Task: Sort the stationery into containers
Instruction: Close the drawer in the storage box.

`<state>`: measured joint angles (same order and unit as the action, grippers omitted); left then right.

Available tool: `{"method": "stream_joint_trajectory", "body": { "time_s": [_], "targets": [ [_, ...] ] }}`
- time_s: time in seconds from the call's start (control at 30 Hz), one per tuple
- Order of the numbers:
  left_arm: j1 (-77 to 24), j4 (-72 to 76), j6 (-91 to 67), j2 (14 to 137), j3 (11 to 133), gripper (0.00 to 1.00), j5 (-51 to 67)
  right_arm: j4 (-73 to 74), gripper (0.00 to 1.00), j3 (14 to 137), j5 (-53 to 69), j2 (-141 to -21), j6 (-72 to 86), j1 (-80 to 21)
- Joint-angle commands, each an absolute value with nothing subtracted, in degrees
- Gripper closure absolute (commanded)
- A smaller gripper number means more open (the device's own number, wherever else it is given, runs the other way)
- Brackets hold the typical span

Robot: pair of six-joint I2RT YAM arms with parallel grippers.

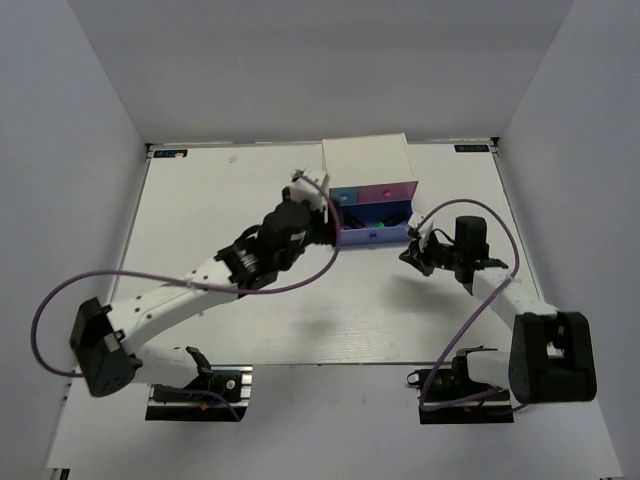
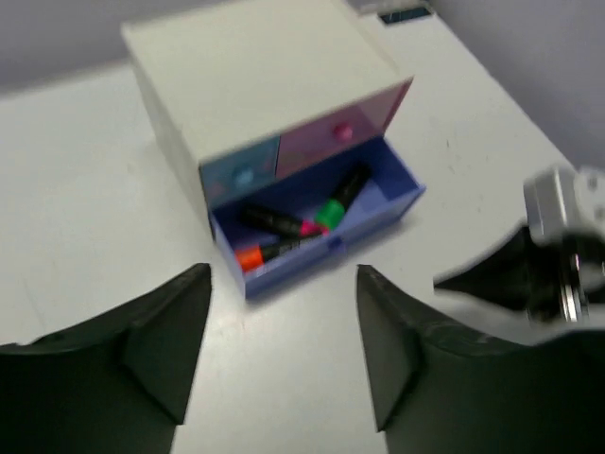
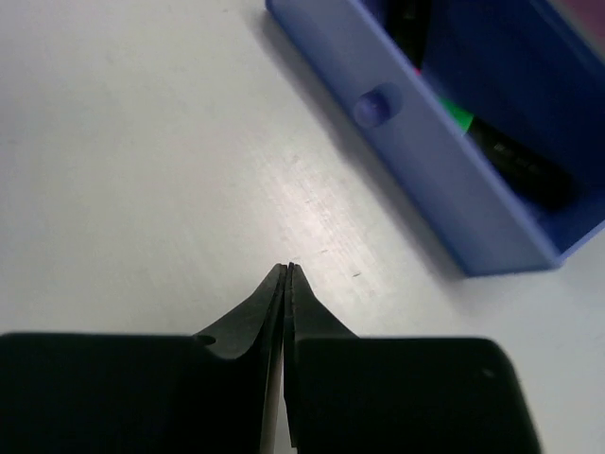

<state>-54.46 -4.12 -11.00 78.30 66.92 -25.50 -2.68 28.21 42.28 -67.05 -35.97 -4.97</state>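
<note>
The white cabinet (image 1: 365, 158) stands at the back centre. Its wide blue-violet drawer (image 2: 373, 219) is pulled open, and three black highlighters lie inside, capped orange (image 2: 250, 255), pink (image 2: 308, 227) and green (image 2: 330, 212). The light blue drawer (image 2: 242, 176) and pink drawer (image 2: 342, 133) above it are closed. My left gripper (image 2: 284, 317) is open and empty, hovering in front of the open drawer (image 1: 373, 236). My right gripper (image 3: 287, 270) is shut on nothing, low over the table by the drawer's front (image 3: 376, 106). The pink cylinder and grey block are out of view.
The right gripper (image 2: 553, 260) shows at the right of the left wrist view, close to the drawer's right corner. In the top view the two grippers, left (image 1: 327, 226) and right (image 1: 413, 252), flank the drawer. Grey walls enclose the white table (image 1: 220, 200).
</note>
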Motion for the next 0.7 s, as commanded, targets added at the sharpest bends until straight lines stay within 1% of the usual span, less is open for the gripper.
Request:
{"method": "stream_joint_trajectory", "body": {
  "time_s": [0.0, 0.07, 0.13, 0.17, 0.2, 0.23, 0.33, 0.47, 0.67],
  "targets": [
    [-54.4, -13.4, -27.2, 71.6, 57.2, 0.24, -22.9, -2.4, 0.97, 36.7, 44.0, -72.3, -48.8, -5.3],
    [-54.4, -13.9, -32.6, 67.7, 51.9, 0.23, -24.1, -1.5, 1.0, 40.4, 42.4, -77.3, -50.6, -5.7],
    [-54.4, -14.4, -35.1, 62.6, 47.8, 0.18, -25.4, -1.8, 1.0, 42.0, 40.0, -82.0, -53.2, -6.8],
    [-54.4, -14.9, -37.3, 60.1, 46.9, 0.18, -25.4, -3.9, 1.0, 43.5, 38.0, -83.8, -53.3, -7.7],
    [-54.4, -14.9, -38.0, 59.2, 46.0, 0.14, -26.0, -4.7, 1.0, 43.9, 37.0, -84.9, -53.3, -7.9],
    [-54.4, -14.9, -38.8, 58.4, 45.4, 0.14, -26.8, -5.4, 1.0, 44.5, 34.2, -86.6, -53.3, -8.3],
    [-54.4, -17.5, -40.6, 57.0, 44.6, 0.12, -27.3, -6.5, 1.0, 47.1, 31.3, -90.7, -54.9, -9.8],
    [-54.4, -20.8, -42.5, 57.0, 44.6, 0.11, -27.3, -9.2, 1.0, 48.2, 27.4, -92.8, -54.9, -11.6],
    [-54.4, -20.8, -43.7, 56.5, 42.7, 0.09, -27.3, -16.9, 1.0, 48.2, 20.6, -94.9, -53.5, -14.1]
  ]
}}
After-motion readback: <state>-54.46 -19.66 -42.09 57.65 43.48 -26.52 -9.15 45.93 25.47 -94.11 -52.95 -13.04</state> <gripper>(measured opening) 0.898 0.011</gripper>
